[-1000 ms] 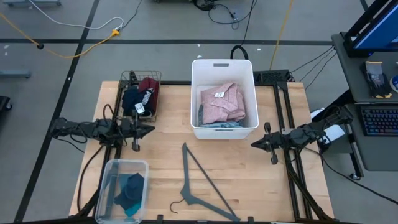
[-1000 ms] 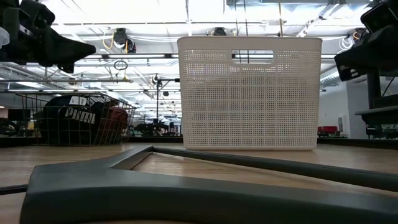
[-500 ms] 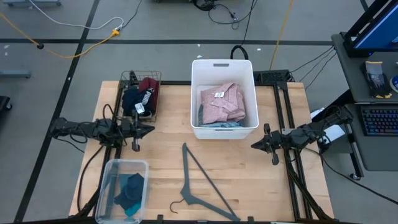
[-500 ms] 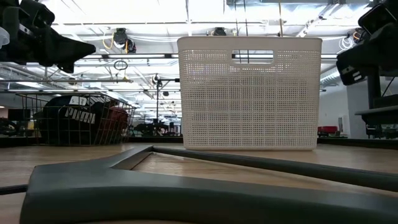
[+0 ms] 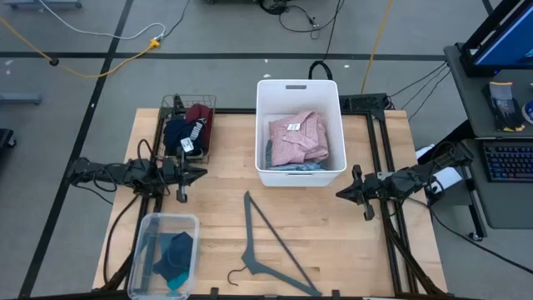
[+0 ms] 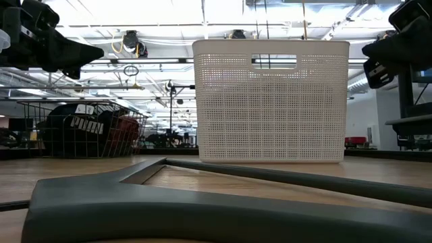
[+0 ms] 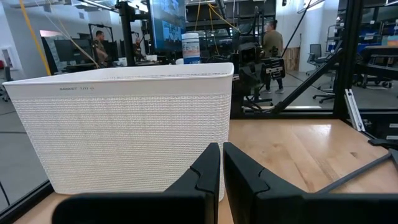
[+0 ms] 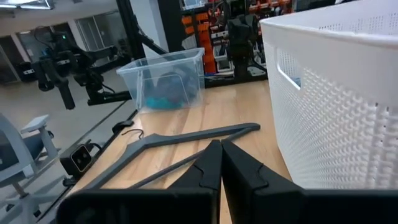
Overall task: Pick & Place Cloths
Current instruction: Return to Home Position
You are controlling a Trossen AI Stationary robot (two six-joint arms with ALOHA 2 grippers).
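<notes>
Navy and maroon cloths are heaped in a wire basket at the table's far left. A folded pink cloth with a tag lies on a light-blue one in the white perforated bin. Teal and slate-blue cloths sit in a clear tub near the left front. My left gripper hovers shut above the table, just in front of the wire basket. My right gripper hovers shut by the white bin's near right corner. Both hold nothing.
A grey plastic hanger lies flat on the wood between the tub and the right arm, its hook toward the near edge. Black frame rails run along the table's right side. Bare wood shows between the two grippers in front of the white bin.
</notes>
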